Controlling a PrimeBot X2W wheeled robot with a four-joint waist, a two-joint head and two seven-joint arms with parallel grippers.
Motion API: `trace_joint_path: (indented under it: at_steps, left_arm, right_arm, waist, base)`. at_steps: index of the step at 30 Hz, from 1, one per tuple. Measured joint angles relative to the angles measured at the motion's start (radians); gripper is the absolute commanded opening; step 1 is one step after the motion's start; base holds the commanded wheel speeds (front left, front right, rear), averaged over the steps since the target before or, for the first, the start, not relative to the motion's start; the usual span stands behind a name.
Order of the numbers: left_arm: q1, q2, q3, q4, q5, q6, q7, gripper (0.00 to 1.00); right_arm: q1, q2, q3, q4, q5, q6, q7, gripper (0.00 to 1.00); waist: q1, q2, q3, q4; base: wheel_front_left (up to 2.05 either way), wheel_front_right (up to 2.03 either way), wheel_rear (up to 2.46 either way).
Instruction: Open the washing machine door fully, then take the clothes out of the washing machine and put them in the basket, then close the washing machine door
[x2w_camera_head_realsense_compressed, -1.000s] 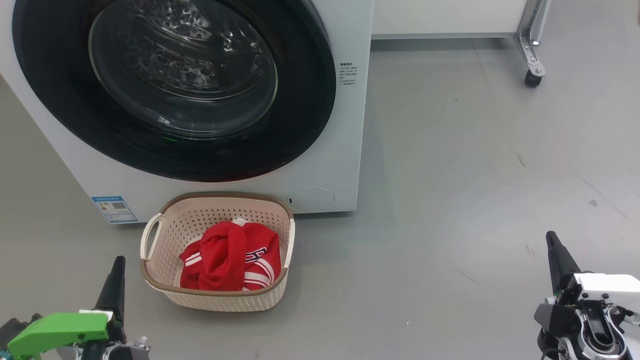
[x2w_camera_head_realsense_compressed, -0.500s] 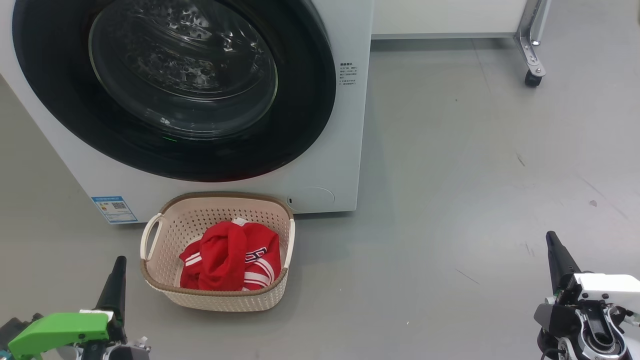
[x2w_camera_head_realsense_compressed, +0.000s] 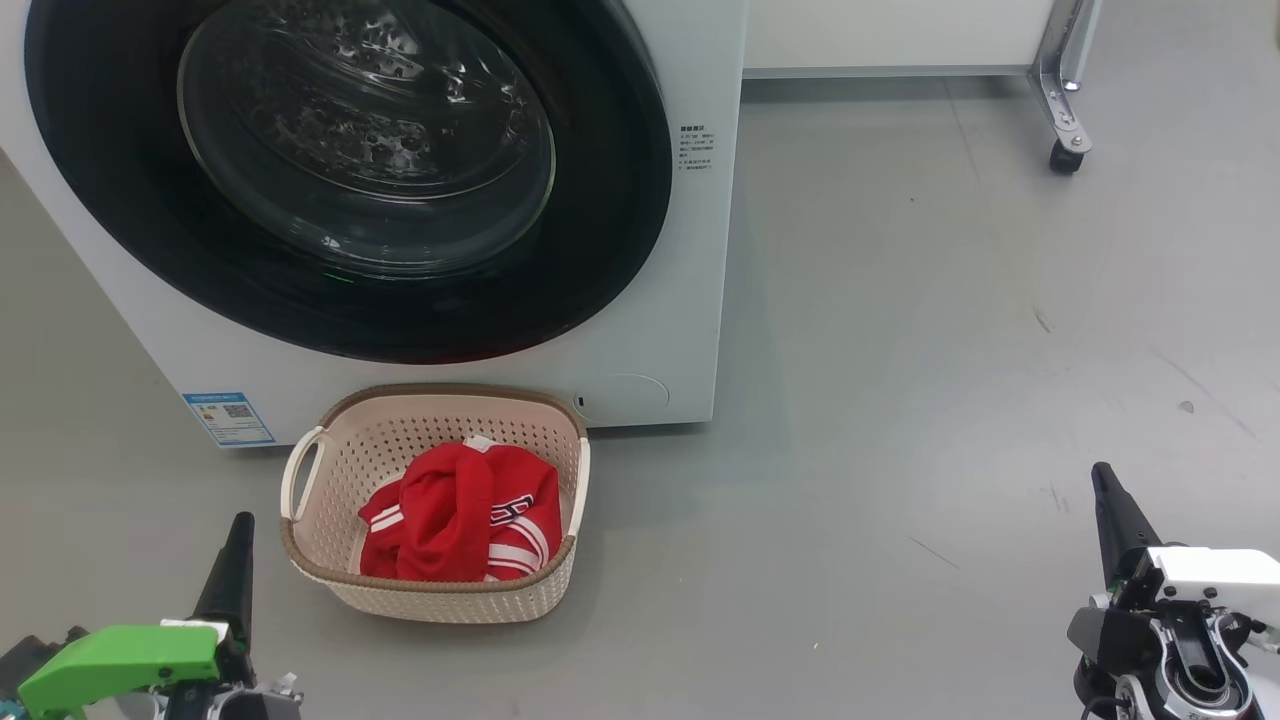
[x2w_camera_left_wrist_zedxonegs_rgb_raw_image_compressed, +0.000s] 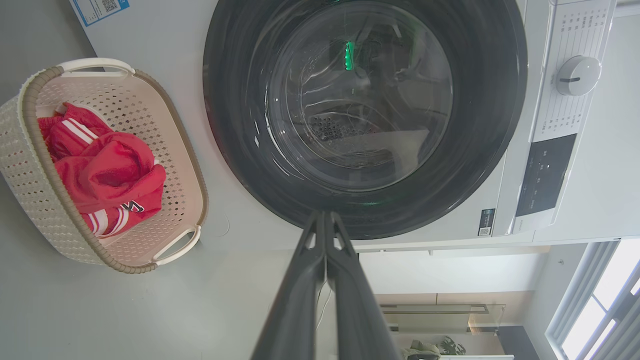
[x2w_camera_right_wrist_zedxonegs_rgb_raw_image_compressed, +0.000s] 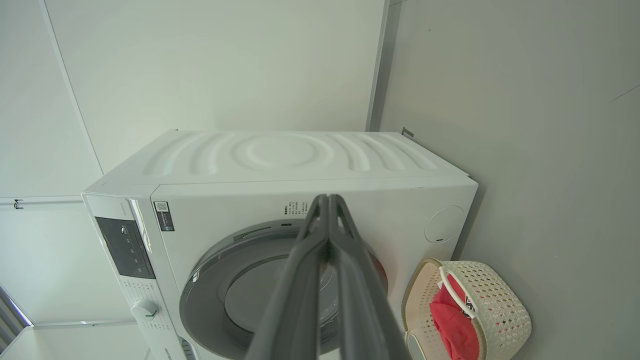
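The white washing machine (x2w_camera_head_realsense_compressed: 690, 250) (x2w_camera_left_wrist_zedxonegs_rgb_raw_image_compressed: 580, 165) (x2w_camera_right_wrist_zedxonegs_rgb_raw_image_compressed: 280, 160) stands ahead with its black-rimmed round door (x2w_camera_head_realsense_compressed: 130, 170) (x2w_camera_left_wrist_zedxonegs_rgb_raw_image_compressed: 490, 130) (x2w_camera_right_wrist_zedxonegs_rgb_raw_image_compressed: 200, 300) closed flat against the front. On the floor right before it sits the cream basket (x2w_camera_head_realsense_compressed: 330, 585) (x2w_camera_left_wrist_zedxonegs_rgb_raw_image_compressed: 30, 190) (x2w_camera_right_wrist_zedxonegs_rgb_raw_image_compressed: 505, 310), and the red clothes (x2w_camera_head_realsense_compressed: 450, 515) (x2w_camera_left_wrist_zedxonegs_rgb_raw_image_compressed: 105, 175) (x2w_camera_right_wrist_zedxonegs_rgb_raw_image_compressed: 452, 325) lie bunched inside it. My left gripper (x2w_camera_head_realsense_compressed: 238, 525) (x2w_camera_left_wrist_zedxonegs_rgb_raw_image_compressed: 324, 215) is shut and empty at the lower left, just left of the basket. Far off at the lower right my right gripper (x2w_camera_head_realsense_compressed: 1100, 472) (x2w_camera_right_wrist_zedxonegs_rgb_raw_image_compressed: 329, 198) is shut too, holding nothing.
Grey floor (x2w_camera_head_realsense_compressed: 900, 350) spreads wide to the right of the washer. A white cabinet on a metal leg with a caster (x2w_camera_head_realsense_compressed: 1065, 155) stands at the back right. The washer's control panel with a round knob (x2w_camera_left_wrist_zedxonegs_rgb_raw_image_compressed: 577, 75) shows in the left wrist view.
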Motion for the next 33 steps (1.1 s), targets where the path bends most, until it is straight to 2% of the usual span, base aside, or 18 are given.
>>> trace_joint_path:
  at_steps: [33]
  left_arm:
    - [0.0,-0.003,0.003,0.0,0.003,0.0,0.0,0.0]
  right_arm:
    - [0.0,0.001,-0.002,0.0,-0.001,0.0,0.003,0.0]
  waist:
    - [0.0,0.0,0.0,0.0]
  base:
    - [0.0,0.0,0.0]
